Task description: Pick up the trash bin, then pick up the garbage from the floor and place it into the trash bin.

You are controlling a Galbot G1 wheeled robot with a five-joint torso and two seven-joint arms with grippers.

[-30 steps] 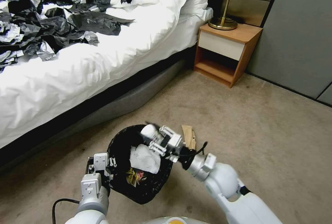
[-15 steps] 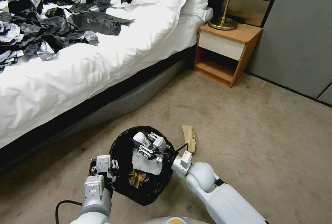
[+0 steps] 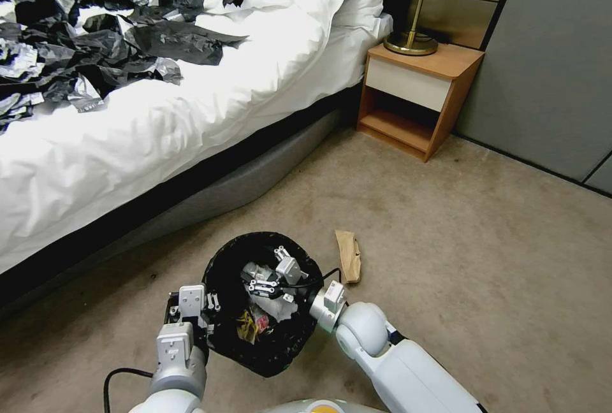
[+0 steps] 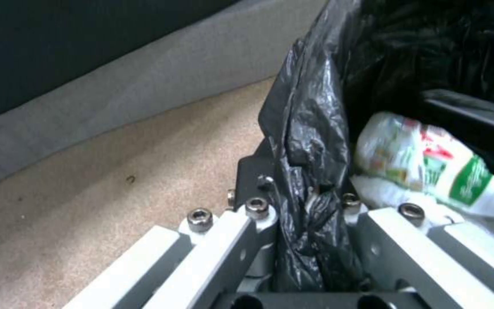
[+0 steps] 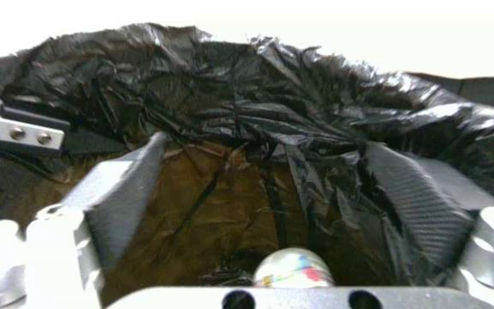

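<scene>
The trash bin [image 3: 280, 349], lined with a black bag, is tilted just above the carpet. My left gripper [image 3: 205, 304] is shut on its left rim, pinching the bag fold [image 4: 307, 201]. Reaching down inside the bin, my right gripper [image 3: 256, 278] has its fingers [image 5: 122, 201] spread open. A green-labelled bottle [image 4: 430, 167] lies in the bin on white tissue; its end [image 5: 293, 268] shows near my right palm, touching neither pad. Yellow and red wrappers [image 3: 250, 325] lie deeper in. A brown cardboard scrap [image 3: 349, 255] rests on the floor just right of the bin.
The bed [image 3: 191, 113] with white bedding and black-and-silver plastic sheets [image 3: 83, 37] runs along the left, its grey base [image 3: 242, 177] close behind the bin. A wooden nightstand [image 3: 417, 94] with a lamp stands at the back right. Open carpet [image 3: 497, 260] lies to the right.
My right gripper went from above the bin's rim down into the bin with the bottle, and its fingers now stand apart. The left gripper and bin barely moved.
</scene>
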